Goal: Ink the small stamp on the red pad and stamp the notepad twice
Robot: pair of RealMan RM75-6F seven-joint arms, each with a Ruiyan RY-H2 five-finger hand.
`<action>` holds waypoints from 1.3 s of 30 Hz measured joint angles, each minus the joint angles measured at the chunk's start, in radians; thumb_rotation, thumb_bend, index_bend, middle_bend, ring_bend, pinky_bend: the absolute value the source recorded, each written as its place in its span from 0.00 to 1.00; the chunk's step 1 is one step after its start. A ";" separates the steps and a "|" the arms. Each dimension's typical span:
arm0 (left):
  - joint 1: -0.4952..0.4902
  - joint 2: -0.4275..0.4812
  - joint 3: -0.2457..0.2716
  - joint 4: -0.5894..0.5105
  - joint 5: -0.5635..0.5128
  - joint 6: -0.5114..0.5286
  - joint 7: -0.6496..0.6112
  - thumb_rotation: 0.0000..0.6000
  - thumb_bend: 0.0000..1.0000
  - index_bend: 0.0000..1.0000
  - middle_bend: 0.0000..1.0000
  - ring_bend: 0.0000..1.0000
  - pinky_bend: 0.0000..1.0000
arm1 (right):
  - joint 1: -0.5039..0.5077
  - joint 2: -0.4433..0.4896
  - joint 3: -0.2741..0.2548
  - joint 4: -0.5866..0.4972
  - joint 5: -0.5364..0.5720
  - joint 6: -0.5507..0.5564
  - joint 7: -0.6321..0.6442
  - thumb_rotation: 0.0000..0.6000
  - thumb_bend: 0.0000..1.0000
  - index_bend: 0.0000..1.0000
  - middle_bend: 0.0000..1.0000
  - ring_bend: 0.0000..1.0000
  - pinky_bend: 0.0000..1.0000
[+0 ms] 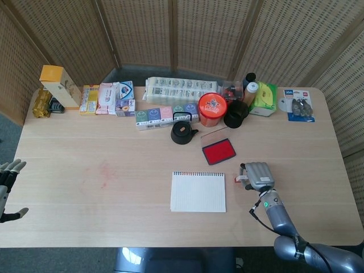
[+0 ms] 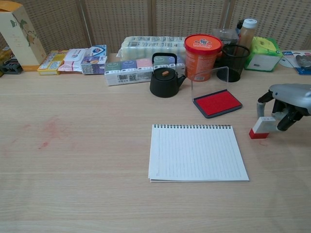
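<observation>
Woven cane screens back a pale wooden worktop (image 2: 87,160), and the job sits at its right side. Just off the right edge of the spiral notepad (image 2: 197,153) stands the small stamp (image 2: 261,127), white-bodied with a red base, tilted slightly and resting on the wood. The right hand (image 2: 286,104) is over it, fingers curled down on either side; from the chest view they look to be pinching the white body, though whether the hold is firm I cannot tell.

The step in hand is securing the stamp. It would go best with the pinch set on the white upper part, clear of the red base, and the stamp squared upright before lifting, so its face meets the ink flat. A tilted hold would likely give a patchy print.

Behind and to the left of the stamp lies the red pad (image 2: 217,103), its clear lid (image 2: 210,81) standing open at the back edge. The carry should approach from the front, so the hand does not knock that lid or the black teapot (image 2: 165,77) beyond it.

Far off at the worktop's other end, the left hand (image 1: 8,185) hangs off the edge, fingers spread, holding nothing.
</observation>
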 measured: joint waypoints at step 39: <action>-0.005 0.006 0.000 0.009 0.001 -0.011 -0.028 1.00 0.00 0.00 0.00 0.00 0.00 | 0.178 0.033 0.087 -0.173 0.261 0.077 -0.247 1.00 0.48 0.54 0.93 1.00 1.00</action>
